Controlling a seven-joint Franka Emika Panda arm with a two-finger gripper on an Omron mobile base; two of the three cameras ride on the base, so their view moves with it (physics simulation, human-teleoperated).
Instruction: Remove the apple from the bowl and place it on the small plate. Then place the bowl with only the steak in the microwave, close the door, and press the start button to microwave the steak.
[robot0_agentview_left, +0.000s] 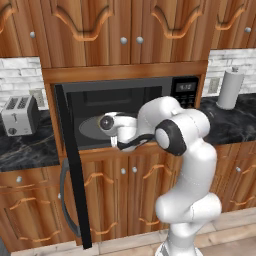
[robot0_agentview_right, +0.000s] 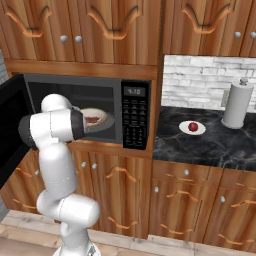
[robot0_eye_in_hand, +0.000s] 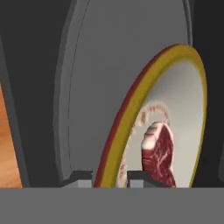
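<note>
Steak (robot0_eye_in_hand: 159, 151) lies in the bowl (robot0_eye_in_hand: 183, 92), which sits on the grey turntable (robot0_eye_in_hand: 109, 65) inside the microwave (robot0_agentview_right: 131, 95). Gripper (robot0_eye_in_hand: 111, 178): fingertips straddle the bowl's yellow rim, one each side; contact not clear. Door (robot0_agentview_left: 71, 160) hangs wide open left of the microwave. Right of the microwave, on the dark counter (robot0_agentview_right: 210, 145), the apple (robot0_agentview_right: 193, 126) rests on the small plate (robot0_agentview_right: 184, 129).

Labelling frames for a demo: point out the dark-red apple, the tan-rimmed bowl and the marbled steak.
dark-red apple (robot0_agentview_right: 193, 126), right base view, its top.
tan-rimmed bowl (robot0_eye_in_hand: 127, 113), hand view, its golden rim.
marbled red steak (robot0_eye_in_hand: 159, 151), hand view, its middle.
</note>
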